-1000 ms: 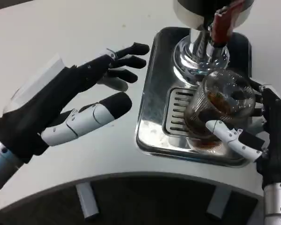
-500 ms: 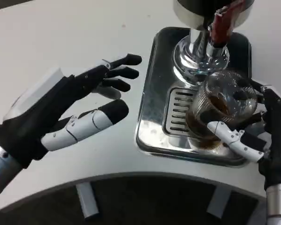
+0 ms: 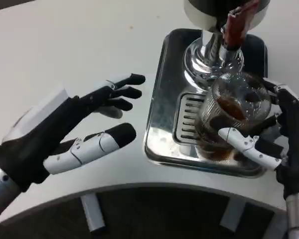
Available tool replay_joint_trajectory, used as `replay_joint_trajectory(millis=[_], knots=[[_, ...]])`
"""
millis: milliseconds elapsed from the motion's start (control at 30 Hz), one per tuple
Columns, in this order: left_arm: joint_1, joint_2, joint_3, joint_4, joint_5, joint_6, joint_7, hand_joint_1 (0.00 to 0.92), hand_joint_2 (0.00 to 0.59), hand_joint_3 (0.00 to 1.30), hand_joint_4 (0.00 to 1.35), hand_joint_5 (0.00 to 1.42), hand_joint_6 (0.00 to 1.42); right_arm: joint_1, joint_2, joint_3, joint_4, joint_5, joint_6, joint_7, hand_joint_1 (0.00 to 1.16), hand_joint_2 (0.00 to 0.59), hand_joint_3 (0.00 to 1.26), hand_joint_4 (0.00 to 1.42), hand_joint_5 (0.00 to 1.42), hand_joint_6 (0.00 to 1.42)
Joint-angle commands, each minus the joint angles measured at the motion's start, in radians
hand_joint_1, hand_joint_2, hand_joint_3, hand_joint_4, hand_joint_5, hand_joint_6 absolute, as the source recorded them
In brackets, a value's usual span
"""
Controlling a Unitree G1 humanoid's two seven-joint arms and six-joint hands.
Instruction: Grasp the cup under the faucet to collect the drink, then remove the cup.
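Note:
A clear ribbed cup with brown drink in it stands tilted over the drip grate of the steel tray. My right hand grips the cup from the right, thumb across its front. Just behind the cup rises the chrome dispenser base with a red tap handle. My left hand hovers open over the white table to the left of the tray, fingers spread and pointing toward it, holding nothing.
The white table ends in a curved front edge, with dark floor and table legs below. The tray's raised rim lies between my left hand and the cup.
My left hand has drawn back a little, down and to the left, away from the tray. The cup in my right hand has shifted slightly and stays tilted.

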Motion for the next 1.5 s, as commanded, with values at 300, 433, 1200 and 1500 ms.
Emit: replay_joint_trajectory(millis=[300,433,1200,1500], knots=[[0.047,0.011,0.014,-0.002,0.004,-0.036,0.011,0.000,0.128,0.16,0.19,0.27,0.32,0.016,-0.052,-0.004,-0.086,-0.004,-0.039,0.059,0.77,0.256,0.72,0.80,0.98,1.17],[0.046,0.014,0.022,-0.001,0.003,-0.036,0.011,0.000,0.128,0.16,0.19,0.27,0.32,0.020,-0.075,-0.012,-0.090,-0.003,-0.038,0.082,0.77,0.256,0.72,0.80,0.99,1.18],[0.011,0.055,-0.022,0.025,0.142,-0.047,0.019,0.000,0.125,0.13,0.12,0.16,0.25,0.074,-0.173,-0.097,-0.127,0.062,-0.088,0.181,0.77,0.256,0.74,0.83,1.00,1.19],[0.004,0.078,-0.061,0.009,0.235,-0.043,0.013,0.000,0.119,0.10,0.02,0.06,0.20,0.091,-0.202,-0.121,-0.146,0.076,-0.111,0.228,0.77,0.256,0.75,0.83,1.01,1.21]])
